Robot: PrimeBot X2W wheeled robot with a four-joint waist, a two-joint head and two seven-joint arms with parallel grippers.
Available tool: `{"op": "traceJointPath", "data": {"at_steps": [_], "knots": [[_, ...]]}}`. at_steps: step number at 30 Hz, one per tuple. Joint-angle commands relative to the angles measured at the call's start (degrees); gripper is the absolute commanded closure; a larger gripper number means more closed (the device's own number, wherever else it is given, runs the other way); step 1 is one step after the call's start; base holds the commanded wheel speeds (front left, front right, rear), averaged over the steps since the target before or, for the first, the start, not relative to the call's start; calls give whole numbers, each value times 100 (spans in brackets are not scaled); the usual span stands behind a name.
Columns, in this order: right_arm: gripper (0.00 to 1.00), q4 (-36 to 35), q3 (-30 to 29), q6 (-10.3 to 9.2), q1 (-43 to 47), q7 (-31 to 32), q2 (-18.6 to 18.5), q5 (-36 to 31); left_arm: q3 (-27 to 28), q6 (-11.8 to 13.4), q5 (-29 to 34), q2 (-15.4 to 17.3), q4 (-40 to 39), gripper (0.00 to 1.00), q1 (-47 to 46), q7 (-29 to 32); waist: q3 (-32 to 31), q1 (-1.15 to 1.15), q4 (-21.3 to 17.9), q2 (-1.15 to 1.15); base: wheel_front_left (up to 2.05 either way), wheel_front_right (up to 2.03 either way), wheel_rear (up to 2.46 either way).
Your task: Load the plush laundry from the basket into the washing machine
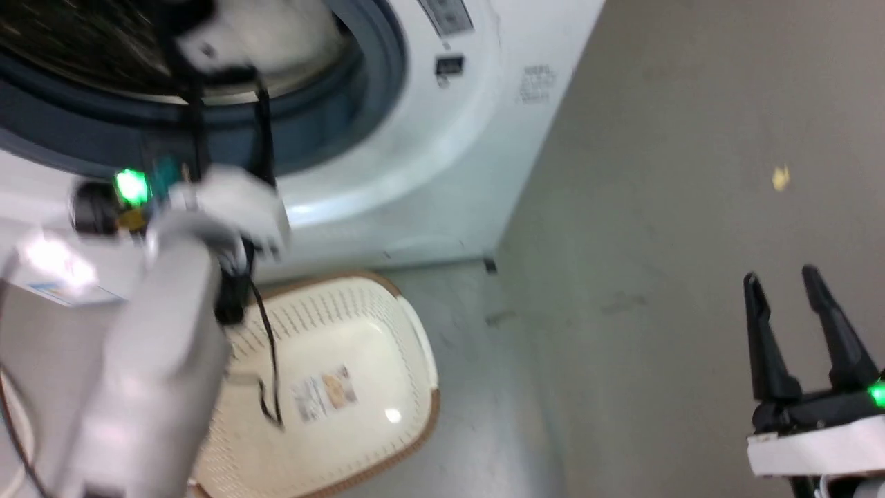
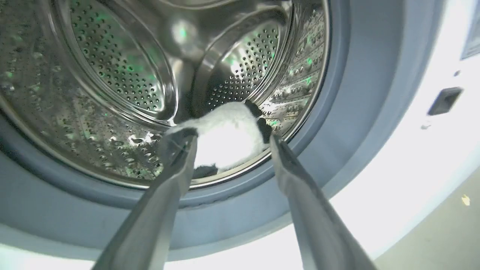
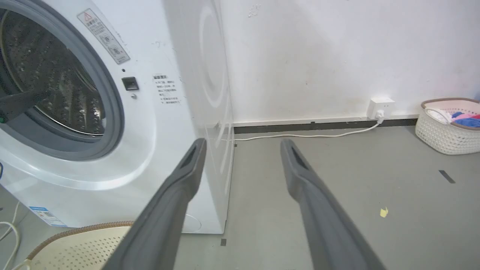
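The washing machine (image 1: pixel 449 138) stands with its door opening facing me. In the left wrist view the plush laundry (image 2: pixel 228 138), white with black patches, lies on the steel drum (image 2: pixel 112 75) just inside the grey seal (image 2: pixel 356 93). My left gripper (image 2: pixel 229 138) is open at the drum mouth, its fingers either side of the toy and not closed on it. In the head view that gripper (image 1: pixel 221 76) reaches up into the opening. The cream basket (image 1: pixel 429 373) sits on the floor below it, with the label (image 1: pixel 325 393) showing on its floor. My right gripper (image 1: pixel 780 277) hangs open over the floor.
The grey floor (image 3: pixel 337 180) stretches to the right of the machine, with a yellow scrap (image 3: pixel 383 212) on it. A wall socket (image 3: pixel 379 107) and white cable run along the wall. A second basket (image 3: pixel 446 127) with clothes stands far right. The basket's edge (image 3: pixel 75 243) shows to the left of my right gripper (image 3: pixel 243 142).
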Motion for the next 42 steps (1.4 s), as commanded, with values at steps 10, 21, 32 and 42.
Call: {"op": "traceJointPath", "data": {"at_steps": [10,21,32,42], "knots": [[0,23,357,-4,610,-25,171,-307,738,425,-153,-107,-2897,0,3439,-49,-1422,2,807,0,0,0,0],[0,263,665,-4,892,-25,221,-482,849,152,98,-431,-3602,0,5184,-50,-1686,2,1039,0,0,0,0],[0,382,593,-4,1111,-25,358,-607,891,-69,506,-704,-3623,0,5553,-50,-1835,2,1159,0,0,0,0],[100,376,607,1,1024,3,390,-613,1263,-206,556,-910,-3637,100,5596,-15,-1890,2,1218,0,0,0,0]]}}
